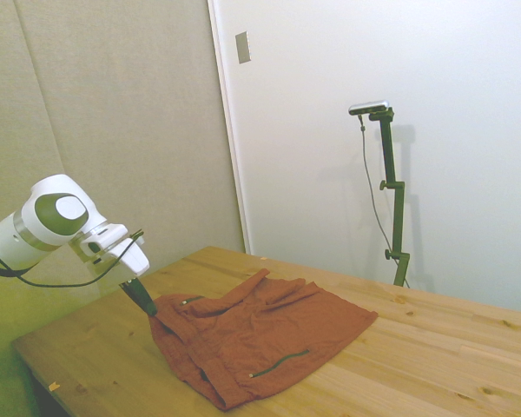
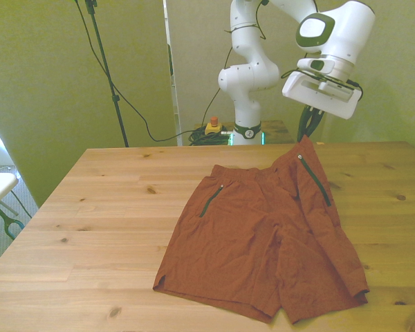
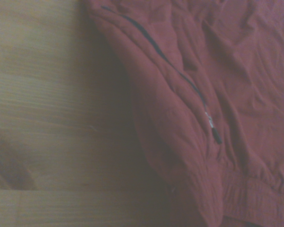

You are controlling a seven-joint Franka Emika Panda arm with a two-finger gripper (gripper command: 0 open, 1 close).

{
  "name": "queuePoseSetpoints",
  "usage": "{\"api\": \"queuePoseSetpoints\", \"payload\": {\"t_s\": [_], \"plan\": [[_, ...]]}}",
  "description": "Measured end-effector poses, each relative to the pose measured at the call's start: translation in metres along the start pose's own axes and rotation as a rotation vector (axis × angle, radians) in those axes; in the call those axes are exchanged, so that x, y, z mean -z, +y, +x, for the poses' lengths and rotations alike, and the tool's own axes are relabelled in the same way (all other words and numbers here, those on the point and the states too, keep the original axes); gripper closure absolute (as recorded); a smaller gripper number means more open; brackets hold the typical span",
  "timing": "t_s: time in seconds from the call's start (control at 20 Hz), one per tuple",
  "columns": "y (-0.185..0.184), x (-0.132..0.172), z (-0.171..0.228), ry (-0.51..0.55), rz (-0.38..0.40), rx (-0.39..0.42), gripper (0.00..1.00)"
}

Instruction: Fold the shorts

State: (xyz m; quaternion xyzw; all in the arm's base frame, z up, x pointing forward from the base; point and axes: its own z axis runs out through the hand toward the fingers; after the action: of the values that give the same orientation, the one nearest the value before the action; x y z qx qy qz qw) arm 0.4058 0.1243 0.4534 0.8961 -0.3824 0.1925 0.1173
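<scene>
The rust-orange shorts (image 2: 263, 235) lie spread on the wooden table (image 2: 90, 207), legs toward the near edge in the front view. My gripper (image 2: 307, 135) is shut on the waistband corner at the front view's right and holds it raised off the table, so the fabric tents up to the dark fingers. In the side view the gripper (image 1: 148, 308) pinches the lifted corner of the shorts (image 1: 260, 339) at their left end. The wrist view shows the shorts (image 3: 213, 94) close up, with a dark zip running across the fabric and the gathered waistband.
A yellow and red button box (image 2: 212, 126) and cables sit beyond the table's far edge by the robot base. Bare wood (image 1: 434, 356) extends to the right of the shorts in the side view.
</scene>
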Motion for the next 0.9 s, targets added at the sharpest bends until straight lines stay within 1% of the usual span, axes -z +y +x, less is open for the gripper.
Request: {"api": "queuePoseSetpoints", "payload": {"t_s": [0.25,0.35,0.5,0.65,0.7,0.8,0.9], "plan": [[0.034,0.016,0.040,-0.029,0.041,-0.068,1.00],[0.057,0.012,0.060,-0.030,0.036,-0.107,1.00],[0.103,-0.016,0.087,-0.050,0.020,-0.165,1.00],[0.146,-0.053,0.100,-0.083,-0.013,-0.210,1.00],[0.158,-0.066,0.103,-0.094,-0.025,-0.226,0.00],[0.180,-0.092,0.109,-0.117,-0.044,-0.256,0.00],[0.192,-0.118,0.116,-0.136,-0.055,-0.283,0.00]]}}
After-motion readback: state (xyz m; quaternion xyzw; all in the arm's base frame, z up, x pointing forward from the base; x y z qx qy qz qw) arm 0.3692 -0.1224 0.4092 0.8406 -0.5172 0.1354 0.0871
